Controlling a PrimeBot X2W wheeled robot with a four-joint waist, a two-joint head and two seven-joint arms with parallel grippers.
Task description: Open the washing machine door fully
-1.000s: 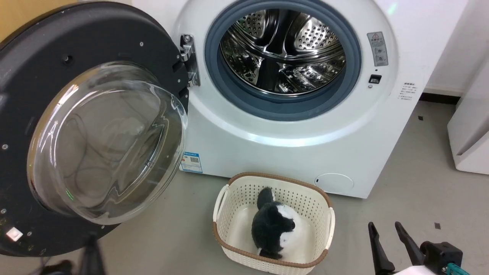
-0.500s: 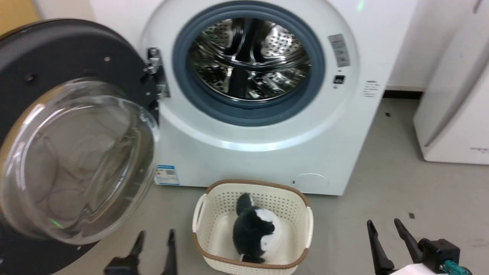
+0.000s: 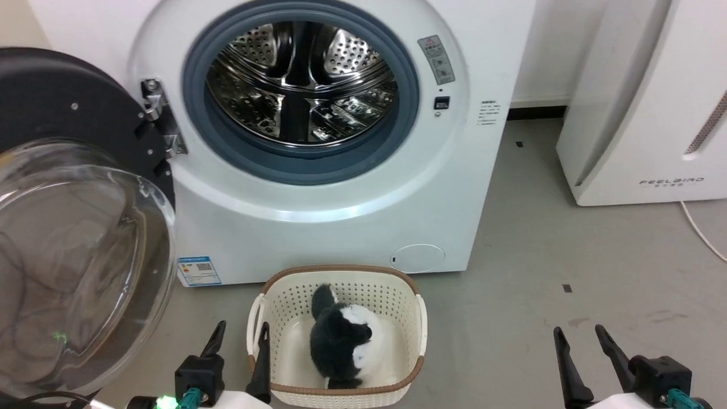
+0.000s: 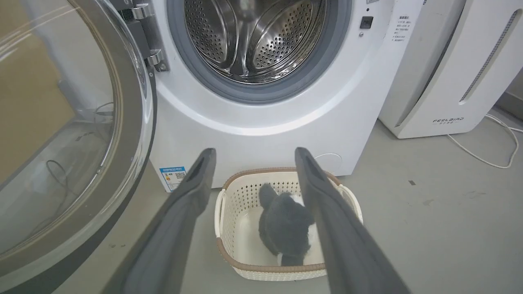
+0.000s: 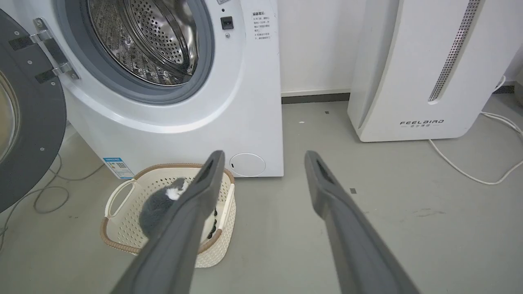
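Observation:
The white washing machine (image 3: 318, 187) stands ahead with its steel drum (image 3: 301, 79) exposed inside the blue-grey gasket. Its black washing machine door (image 3: 68, 227) hangs swung out wide at the left on its hinge (image 3: 162, 122), the clear glass bowl bulging toward me. The door also shows at the left of the left wrist view (image 4: 69, 134) and the right wrist view (image 5: 28, 122). My left gripper (image 3: 238, 332) is open low in front of the machine, apart from the door, holding nothing. My right gripper (image 3: 582, 335) is open over bare floor at the lower right.
A cream basket (image 3: 406, 295) with a black-and-white plush toy (image 3: 341, 341) sits on the floor before the machine, just right of my left gripper. A white FEELBIRD appliance (image 3: 642, 102) stands at the right, with a white cable (image 5: 470, 167) on the grey floor.
The head camera has swung, shifting the whole scene left. My left gripper has moved across at the lower left beside the basket. The door stands equally wide open.

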